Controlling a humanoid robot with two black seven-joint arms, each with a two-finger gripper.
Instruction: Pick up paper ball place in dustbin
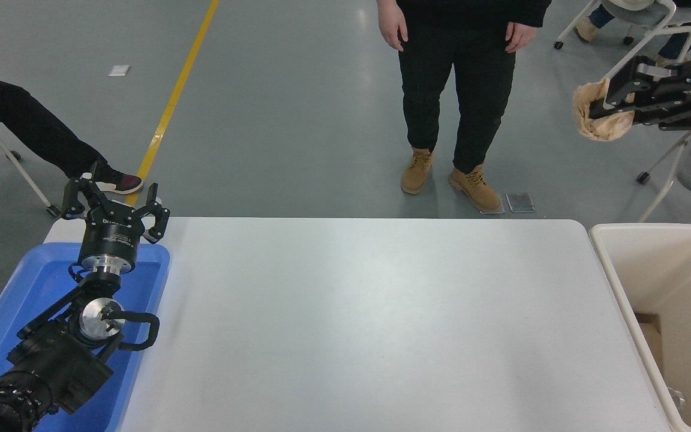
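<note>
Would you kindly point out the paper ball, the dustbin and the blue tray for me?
paper ball [598, 123]: head view, on its crumpled lower bulge.
dustbin [651, 230]: head view, on its far rim.
blue tray [33, 282]: head view, on its bare floor.

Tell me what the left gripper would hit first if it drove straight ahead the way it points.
Probably nothing on the table. The left gripper, open over the blue tray's far end, points past the white table's far edge toward open grey floor. A seated person's shoe lies near that line, though lower down; depth is unclear.
</note>
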